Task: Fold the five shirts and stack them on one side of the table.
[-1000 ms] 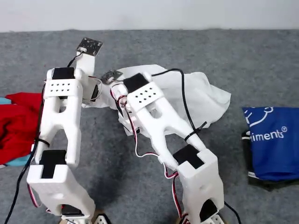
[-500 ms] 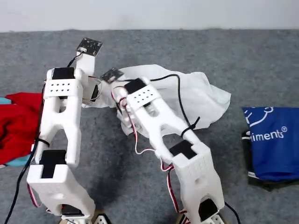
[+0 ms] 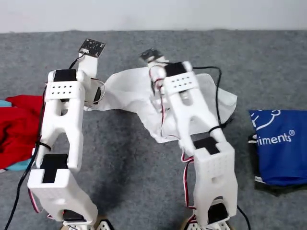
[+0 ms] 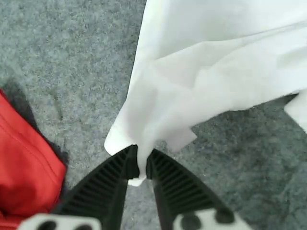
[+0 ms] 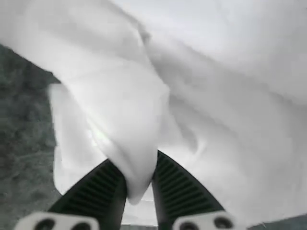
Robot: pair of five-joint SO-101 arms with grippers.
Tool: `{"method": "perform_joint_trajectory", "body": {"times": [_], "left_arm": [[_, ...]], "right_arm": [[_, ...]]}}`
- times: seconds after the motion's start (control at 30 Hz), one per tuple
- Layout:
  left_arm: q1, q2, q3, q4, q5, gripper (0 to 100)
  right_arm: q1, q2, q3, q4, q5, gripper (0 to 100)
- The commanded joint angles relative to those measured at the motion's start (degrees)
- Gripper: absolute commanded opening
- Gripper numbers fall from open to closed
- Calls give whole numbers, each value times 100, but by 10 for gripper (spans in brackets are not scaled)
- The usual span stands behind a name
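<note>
Nearest me, grey table shows between my left arm and right arm. A red shirt is cut off at the left edge, a folded blue shirt at the right. Mid-table the crumpled white shirt lies partly under my right arm. My left gripper pinches its left corner; my right gripper clamps a fold. Beyond, table runs to the far wall.

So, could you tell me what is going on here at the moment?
Both arms are handling the white shirt in the middle of the table. The left gripper is shut on one corner of it, and the right gripper is shut on a fold of it. A red shirt lies crumpled at the high view's left edge, and a blue shirt lies folded at the right.
</note>
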Motion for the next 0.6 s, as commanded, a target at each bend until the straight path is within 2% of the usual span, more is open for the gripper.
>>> {"method": "perform_joint_trajectory", "body": {"times": [0.0,0.1,0.27,0.47,0.57], "left_arm": [[18,-105,-92,-53,44,13],[18,-105,-356,-53,44,13],[176,-105,-1393,-53,290,13],[598,-105,-3609,-26,976,13],[668,-105,-4875,308,1099,13]], "right_arm": [[330,-163,-642,382,229,11],[567,-224,-1240,681,615,11],[769,-391,-2453,673,607,11],[796,-479,-4387,444,659,10],[796,-479,-5556,470,668,10]]}}
